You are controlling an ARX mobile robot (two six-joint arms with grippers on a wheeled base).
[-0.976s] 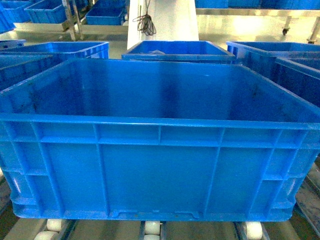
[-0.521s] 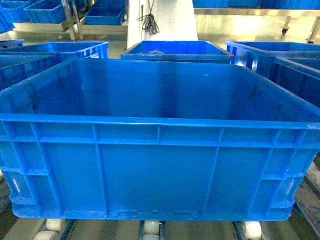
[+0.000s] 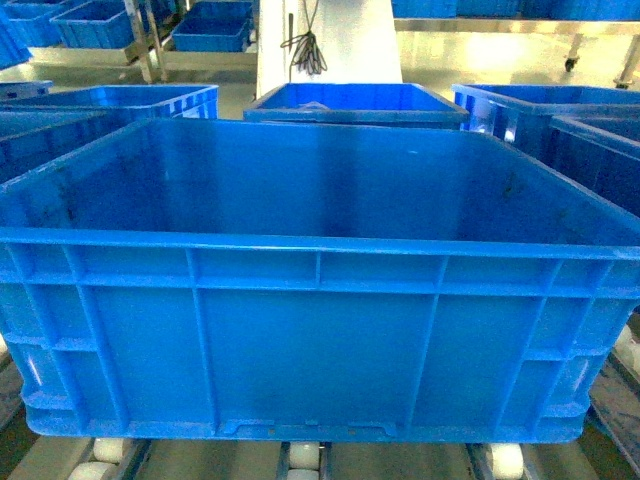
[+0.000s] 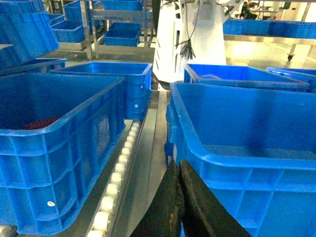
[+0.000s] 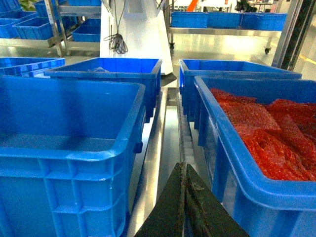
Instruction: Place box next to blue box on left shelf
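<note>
The box (image 3: 320, 340), a large bright-blue ribbed crate, fills the head view and rests on the left shelf's white rollers (image 3: 305, 458). It looks empty inside, with dark scuffs on the walls. Neither gripper shows in the head view. In the left wrist view my left gripper (image 4: 177, 165) is shut on nothing, low beside the box's (image 4: 256, 187) left near corner. To its left stands another blue box (image 4: 54, 163) across a roller rail (image 4: 116, 180). My right gripper (image 5: 183, 168) is shut and empty, in the gap right of the box (image 5: 64, 163).
A blue crate (image 5: 247, 182) filled with red bagged material stands close on the right. More blue crates (image 3: 355, 100) sit behind on the rack. A white column with a hanging cable (image 3: 305, 45) rises beyond, and racks of crates (image 4: 118, 32) stand far back.
The hanging cable has shifted slightly right in the head view. The box stays in nearly the same place.
</note>
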